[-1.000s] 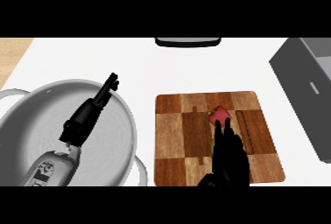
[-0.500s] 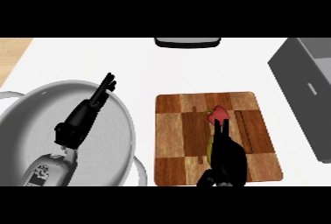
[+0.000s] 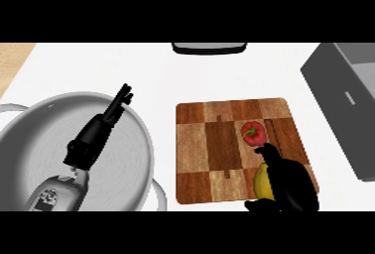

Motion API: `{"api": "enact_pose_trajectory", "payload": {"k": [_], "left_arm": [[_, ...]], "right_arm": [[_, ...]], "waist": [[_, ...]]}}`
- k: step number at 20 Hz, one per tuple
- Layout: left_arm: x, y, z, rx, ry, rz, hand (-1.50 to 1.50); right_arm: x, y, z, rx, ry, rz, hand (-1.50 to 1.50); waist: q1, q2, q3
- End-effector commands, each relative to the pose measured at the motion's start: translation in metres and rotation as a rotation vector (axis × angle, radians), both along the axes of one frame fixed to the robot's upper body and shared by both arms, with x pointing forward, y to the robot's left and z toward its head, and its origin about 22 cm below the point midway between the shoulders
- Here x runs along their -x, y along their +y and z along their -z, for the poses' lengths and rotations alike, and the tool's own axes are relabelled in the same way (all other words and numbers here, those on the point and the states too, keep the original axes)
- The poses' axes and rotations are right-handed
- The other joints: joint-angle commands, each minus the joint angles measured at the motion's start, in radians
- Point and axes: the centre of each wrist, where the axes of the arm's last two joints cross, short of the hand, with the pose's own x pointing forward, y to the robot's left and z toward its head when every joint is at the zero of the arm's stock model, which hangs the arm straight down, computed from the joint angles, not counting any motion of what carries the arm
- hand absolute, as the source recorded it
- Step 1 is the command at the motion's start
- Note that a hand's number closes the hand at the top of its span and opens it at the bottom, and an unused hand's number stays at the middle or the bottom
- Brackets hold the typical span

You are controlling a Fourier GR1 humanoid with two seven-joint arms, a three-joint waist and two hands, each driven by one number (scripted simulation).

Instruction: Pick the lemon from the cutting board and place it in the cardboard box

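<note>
The right hand [image 3: 287, 181] is hovering over the checkered wooden cutting board [image 3: 212, 149], fingers closed, holding a fruit. It is closed round the yellow lemon [image 3: 261, 182], not the red tomato [image 3: 253, 134], before lifting toward the grey box [image 3: 344, 99].

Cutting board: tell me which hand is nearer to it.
Right. The right hand lies over the cutting board, holding a yellow fruit. The left hand hangs apart over the grey bowl.
</note>
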Motion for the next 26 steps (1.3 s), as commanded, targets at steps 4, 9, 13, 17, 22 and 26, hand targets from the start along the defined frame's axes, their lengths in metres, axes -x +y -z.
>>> {"api": "enact_pose_trajectory", "payload": {"k": [4, 9, 13, 17, 22, 26], "left_arm": [[0.003, 0.006, 0.006, 0.042, 0.045, -0.043, 0.00], [0.005, 0.017, 0.006, 0.032, 0.026, -0.037, 0.00], [0.014, -0.001, 0.010, 0.055, 0.040, -0.037, 0.00], [0.016, 0.009, 0.023, 0.022, 0.052, -0.061, 0.00], [0.015, 0.014, 0.013, 0.023, 0.043, -0.079, 0.00], [0.011, 0.000, 0.007, 0.052, 0.032, -0.023, 0.00]], "right_arm": [[0.015, -0.091, -0.029, 0.065, -0.100, -0.423, 1.50], [0.010, -0.176, -0.062, 0.107, -0.300, -0.453, 1.50], [0.027, -0.223, -0.081, 0.031, -0.393, -0.471, 1.50], [0.040, -0.251, -0.127, -0.048, -0.439, -0.546, 1.50], [0.066, -0.280, -0.164, -0.199, -0.528, -0.551, 1.50], [0.087, -0.325, -0.198, -0.256, -0.608, -0.427, 1.50]], "waist": [[-0.039, 0.006, 0.001], [-0.040, 0.009, 0.000], [-0.049, 0.004, -0.001], [-0.058, 0.003, -0.006], [-0.065, -0.002, -0.007], [-0.029, 0.009, -0.006]]}}
